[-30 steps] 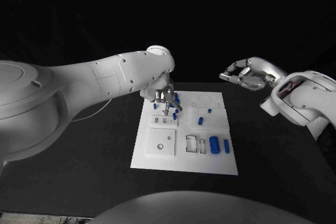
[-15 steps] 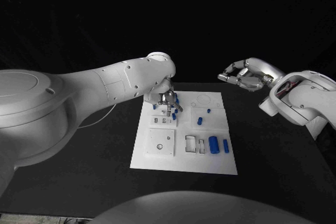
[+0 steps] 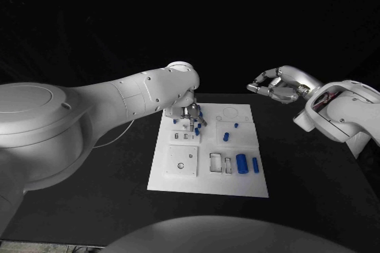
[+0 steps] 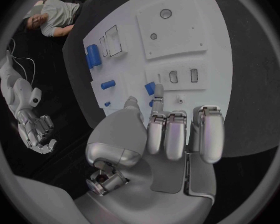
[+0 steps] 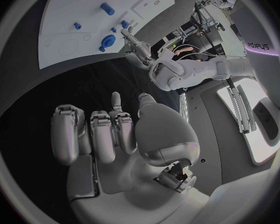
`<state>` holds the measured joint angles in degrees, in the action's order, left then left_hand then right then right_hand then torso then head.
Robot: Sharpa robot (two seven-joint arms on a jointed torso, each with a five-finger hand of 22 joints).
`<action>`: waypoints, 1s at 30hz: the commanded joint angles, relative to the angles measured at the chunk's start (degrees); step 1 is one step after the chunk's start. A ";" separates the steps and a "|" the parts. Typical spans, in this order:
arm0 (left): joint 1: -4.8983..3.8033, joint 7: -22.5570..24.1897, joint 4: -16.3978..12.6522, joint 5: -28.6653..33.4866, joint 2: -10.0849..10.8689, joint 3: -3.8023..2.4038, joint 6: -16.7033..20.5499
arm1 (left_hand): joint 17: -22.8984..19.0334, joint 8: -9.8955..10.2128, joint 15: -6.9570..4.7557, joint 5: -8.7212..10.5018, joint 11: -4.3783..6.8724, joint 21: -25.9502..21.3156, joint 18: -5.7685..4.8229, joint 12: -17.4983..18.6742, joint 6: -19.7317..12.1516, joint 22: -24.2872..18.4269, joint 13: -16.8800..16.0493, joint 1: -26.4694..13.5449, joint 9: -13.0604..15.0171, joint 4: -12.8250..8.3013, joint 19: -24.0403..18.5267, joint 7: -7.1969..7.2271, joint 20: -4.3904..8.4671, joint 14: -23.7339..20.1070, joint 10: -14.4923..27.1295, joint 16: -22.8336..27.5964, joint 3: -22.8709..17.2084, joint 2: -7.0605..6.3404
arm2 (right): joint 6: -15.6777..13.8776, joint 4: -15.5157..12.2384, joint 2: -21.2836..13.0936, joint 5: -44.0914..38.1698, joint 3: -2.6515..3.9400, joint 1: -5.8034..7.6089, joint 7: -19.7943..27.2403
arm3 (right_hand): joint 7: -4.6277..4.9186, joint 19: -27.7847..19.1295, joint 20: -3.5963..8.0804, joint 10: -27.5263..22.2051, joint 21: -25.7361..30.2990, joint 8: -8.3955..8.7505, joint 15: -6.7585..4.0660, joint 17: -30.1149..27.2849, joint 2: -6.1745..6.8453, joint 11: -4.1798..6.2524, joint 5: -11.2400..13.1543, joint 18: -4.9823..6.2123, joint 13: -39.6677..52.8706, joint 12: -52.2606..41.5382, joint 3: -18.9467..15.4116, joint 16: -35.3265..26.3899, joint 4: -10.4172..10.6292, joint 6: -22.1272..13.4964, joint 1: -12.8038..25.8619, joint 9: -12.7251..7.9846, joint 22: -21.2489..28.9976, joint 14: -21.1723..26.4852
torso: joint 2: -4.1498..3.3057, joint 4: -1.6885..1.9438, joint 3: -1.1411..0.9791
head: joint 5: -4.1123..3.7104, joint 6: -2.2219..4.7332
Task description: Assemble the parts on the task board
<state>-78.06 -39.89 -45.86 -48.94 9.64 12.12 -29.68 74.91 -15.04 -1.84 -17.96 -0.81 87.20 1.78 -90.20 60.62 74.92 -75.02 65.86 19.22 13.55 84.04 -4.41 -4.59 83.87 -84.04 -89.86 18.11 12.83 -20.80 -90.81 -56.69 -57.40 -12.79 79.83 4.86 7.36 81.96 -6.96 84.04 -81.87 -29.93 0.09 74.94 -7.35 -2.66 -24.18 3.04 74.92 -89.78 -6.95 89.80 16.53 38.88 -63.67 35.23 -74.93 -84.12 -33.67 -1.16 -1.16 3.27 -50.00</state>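
- Task board (image 3: 207,183): white plate, centre of the head view on the black table (image 3: 95,209).
- Left hand (image 3: 188,114) is over the board's upper-left part. Its fingertips (image 4: 157,90) are above a small blue part (image 4: 150,88) beside the block with three slots (image 4: 184,76). Whether the hand holds anything: cannot tell.
- Right hand (image 3: 277,85) is up at upper right of the head view, off the board. Fingers curled in, holding nothing.
- Loose blue parts lying on the board: large cylinder (image 3: 241,163) and a slimmer one (image 3: 256,164) at right-centre; short peg (image 3: 227,136) mid-board; tiny piece (image 3: 236,124) above it; a few more around the left hand.
- Empty features: rectangular slots (image 3: 216,162) mid-board, holes in the square plate (image 3: 183,161) at lower left, round outline (image 3: 231,112) at the upper right corner.
- Judgement: early stage. Most parts look unseated; nothing clearly inserted yet. Nearly all insertions remain.
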 commanded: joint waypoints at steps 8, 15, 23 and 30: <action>0.67 -0.68 1.23 -0.43 -0.94 -0.06 0.76 | 15.09 -0.06 -0.44 -0.13 0.54 -0.41 -0.01 0.20 0.10 8.16 -14.98 1.62 1.06 -0.83 0.42 0.29 0.38 6.13 -5.96 -0.14 -1.75 -0.03 | 1.10 -0.18 -0.23 -0.30 -0.06 -0.05 -0.22 | -0.09 -0.37 0.02 5.96 0.40 -0.35 0.41 15.06 0.06 -0.47 -0.32 -0.48 15.08 -0.22 -0.37 0.20 0.06 -0.44 -0.84 0.12 -11.72 -5.88 | 0.04 0.01 0.04 | 0.01 0.00; 0.94 -0.68 1.71 -0.50 -1.15 -0.07 0.68 | 15.09 -0.07 -0.49 -0.08 0.59 -0.49 0.02 0.20 0.14 8.07 -14.98 2.03 1.50 -1.18 0.33 0.37 0.44 6.13 -5.96 -0.14 -2.29 -0.14 | 1.29 -0.28 -0.44 -0.30 -0.10 -0.08 -0.36 | -0.11 -0.53 0.02 5.96 0.55 -0.41 0.42 15.06 0.08 -0.46 -0.43 -0.44 15.08 -0.22 -0.38 0.20 0.02 -0.41 -1.02 0.16 -11.65 -5.88 | 0.11 0.01 0.01 | 0.00 0.00; 1.16 -0.57 2.29 -0.31 -1.21 -0.08 0.54 | 15.09 0.08 -0.56 -0.16 0.65 -0.82 0.16 0.20 -0.04 7.54 -14.98 2.70 2.21 -1.73 -0.13 0.41 0.51 6.13 -5.96 -0.14 -3.27 -0.28 | 1.57 -0.25 -0.50 -0.30 -0.13 -0.10 -0.50 | -0.12 -0.64 0.02 5.96 0.66 -0.45 0.41 15.06 0.10 -0.46 -0.48 -0.40 15.08 -0.22 -0.38 0.20 0.00 -0.39 -1.13 0.18 -11.61 -5.88 | 0.15 0.07 0.00 | -0.26 0.00; 1.25 -0.53 2.81 -0.27 -1.50 -0.09 0.33 | 15.09 0.17 -0.67 -0.92 0.78 -1.06 0.23 0.20 0.01 7.29 -14.98 3.68 3.17 -2.49 -0.37 0.57 0.61 6.13 -5.96 -0.14 -4.62 -0.55 | 1.84 -0.34 -0.67 -0.30 -0.17 -0.11 -0.72 | -0.14 -0.78 0.02 5.96 0.81 -0.52 0.40 15.06 0.10 -0.46 -0.53 -0.36 15.08 -0.22 -0.38 0.20 -0.01 -0.33 -1.32 0.22 -11.55 -5.88 | 0.11 0.04 0.01 | -0.27 0.00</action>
<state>-76.84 -39.92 -43.11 -49.21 8.35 12.08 -29.10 74.95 -15.04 -2.04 -18.75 -0.44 86.41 1.78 -90.34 60.61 74.91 -75.05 69.17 22.36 10.97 83.70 -4.40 -4.26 84.08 -84.00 -89.86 13.64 12.19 -19.94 -91.03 -57.32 -57.41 -12.94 79.75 4.40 7.36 81.55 -6.96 84.04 -81.28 -30.15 0.09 74.93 -7.27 -2.66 -24.41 3.05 74.91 -89.78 -6.94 89.80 16.53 38.89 -64.46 35.40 -74.91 -84.12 -33.55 -1.13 -1.15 2.99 -50.00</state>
